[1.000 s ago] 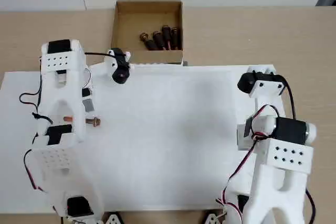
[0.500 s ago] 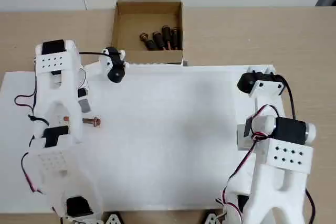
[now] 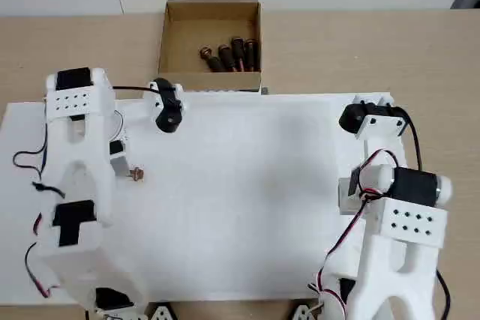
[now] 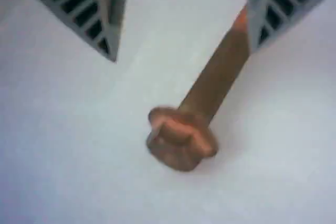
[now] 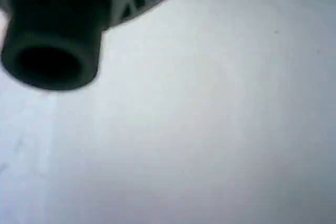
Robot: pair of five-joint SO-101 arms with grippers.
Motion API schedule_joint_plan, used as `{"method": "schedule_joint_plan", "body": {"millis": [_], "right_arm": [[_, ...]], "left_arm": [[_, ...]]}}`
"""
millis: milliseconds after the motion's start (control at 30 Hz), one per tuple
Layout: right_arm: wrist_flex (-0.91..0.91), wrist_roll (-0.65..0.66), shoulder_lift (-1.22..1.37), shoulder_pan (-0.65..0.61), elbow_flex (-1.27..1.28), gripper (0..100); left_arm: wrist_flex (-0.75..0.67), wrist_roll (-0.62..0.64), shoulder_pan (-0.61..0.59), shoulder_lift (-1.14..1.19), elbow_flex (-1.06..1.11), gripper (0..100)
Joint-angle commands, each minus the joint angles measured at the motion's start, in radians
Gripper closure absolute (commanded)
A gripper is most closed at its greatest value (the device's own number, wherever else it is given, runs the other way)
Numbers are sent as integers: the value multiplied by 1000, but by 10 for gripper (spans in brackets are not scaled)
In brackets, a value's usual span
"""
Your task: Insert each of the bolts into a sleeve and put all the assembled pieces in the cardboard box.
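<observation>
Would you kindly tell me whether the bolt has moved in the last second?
No. The bolt lies at the same spot on the sheet, below the left corner of the box, as before.

Left arm [image 3: 79,177] and right arm [image 3: 401,241]: white plastic shells, black servos [image 3: 73,79], red-and-black cables [image 3: 351,224], hole-dotted plates [image 3: 409,221] behind grey ribbed jaws.

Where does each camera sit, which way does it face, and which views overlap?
High view: fixed above the table, looking down on the white sheet, cardboard box, left arm and right arm.
Left wrist view: on the left arm's wrist, looking down past the left gripper, fingers open, at the bolt.
Right wrist view: on the right arm's wrist, looking down at the white sheet past the right gripper holding the sleeve.
Shared: high and left wrist views both show the bolt on the white sheet.
</observation>
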Motion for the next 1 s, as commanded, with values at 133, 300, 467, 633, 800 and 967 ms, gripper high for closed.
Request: {"method": "schedule_joint_plan", "body": {"millis": [133, 300, 467, 633, 800, 967], "right_arm": [[-10, 8, -24, 4, -9, 995], [-10, 8, -24, 4, -9, 995], [-10, 8, -24, 2, -9, 995], [-10, 8, -24, 2, -9, 995], [-10, 8, -24, 2, -9, 995], [-8, 6, -24, 2, -9, 995]], "left_arm": [[-49, -12, 6, 74, 2, 843], [-109, -14, 3, 127, 2, 844], [-133, -14, 5, 181, 2, 844], [-135, -23, 6, 198, 2, 885], [-127, -61, 8, 190, 2, 995], [-89, -60, 9, 189, -36, 995]]}}
